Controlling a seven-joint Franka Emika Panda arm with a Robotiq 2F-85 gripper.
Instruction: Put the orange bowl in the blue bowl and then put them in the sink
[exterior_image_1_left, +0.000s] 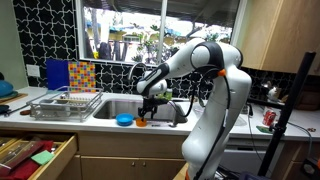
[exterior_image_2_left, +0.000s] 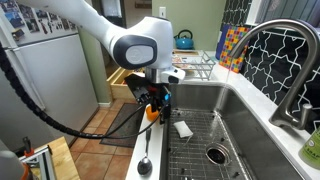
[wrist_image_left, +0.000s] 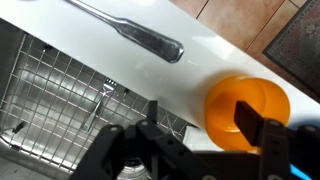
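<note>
The orange bowl (wrist_image_left: 228, 108) sits on the white counter strip in front of the sink; it also shows in both exterior views (exterior_image_1_left: 141, 122) (exterior_image_2_left: 152, 114). My gripper (wrist_image_left: 200, 122) hovers just above it, open. One finger is over the bowl's inside, the other over the counter beside the bowl's rim. The gripper shows in both exterior views (exterior_image_1_left: 147, 108) (exterior_image_2_left: 153, 100). The blue bowl (exterior_image_1_left: 124, 120) sits on the counter right next to the orange bowl, empty. The sink (exterior_image_2_left: 215, 105) is a steel basin with a wire grid on its floor (wrist_image_left: 60, 90).
A metal spoon (wrist_image_left: 135, 35) lies on the counter strip beside the orange bowl (exterior_image_2_left: 145, 160). A tall faucet (exterior_image_2_left: 290, 60) stands behind the sink. A wire dish rack (exterior_image_1_left: 66, 104) stands on the counter. A drawer (exterior_image_1_left: 35, 155) is open below.
</note>
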